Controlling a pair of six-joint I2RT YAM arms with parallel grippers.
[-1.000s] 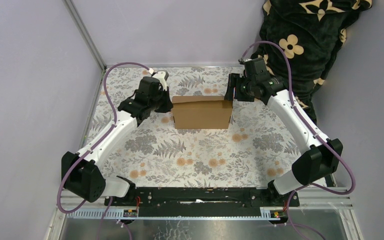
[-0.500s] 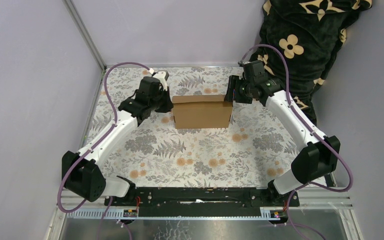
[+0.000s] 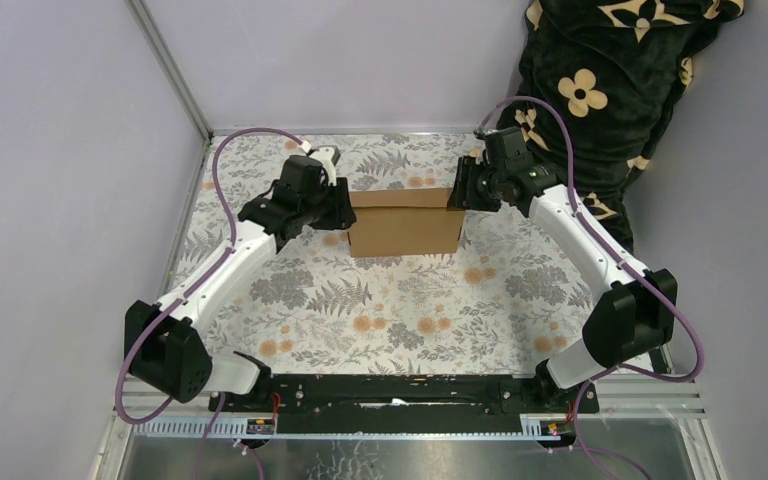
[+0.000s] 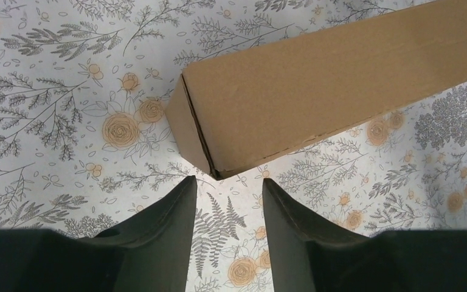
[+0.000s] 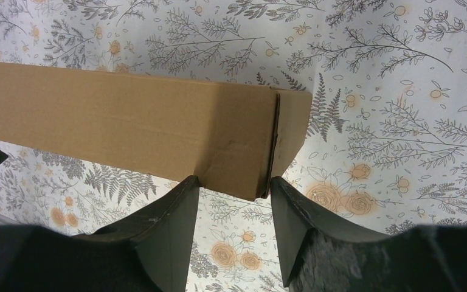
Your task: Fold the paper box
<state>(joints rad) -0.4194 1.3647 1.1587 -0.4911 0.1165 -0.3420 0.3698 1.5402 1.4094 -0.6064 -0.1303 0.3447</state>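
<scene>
1. Floral-print counter [image 3: 400,320]: the near half shows only the arm bases, and both arms reach to the far half.
2. Paper box [image 3: 405,225] sits far-centre, looks folded shut, long side facing near.
3. Left end effector [image 4: 228,182]: jaws roughly half apart, holding nothing. The box's left end corner is just beyond the tips, apart from them.
4. Right end effector [image 5: 232,180]: jaws roughly half apart, with the box's right end corner at the mouth of the gap. Can't tell if it touches; no grip visible.
5. Risk: squeezing or nudging that corner from one side only could skid or rotate the box. The end-flap seam there could also pop open.
6. Far right: dark flowered blanket [image 3: 610,80] close behind the right arm, so its cable could snag.
</scene>
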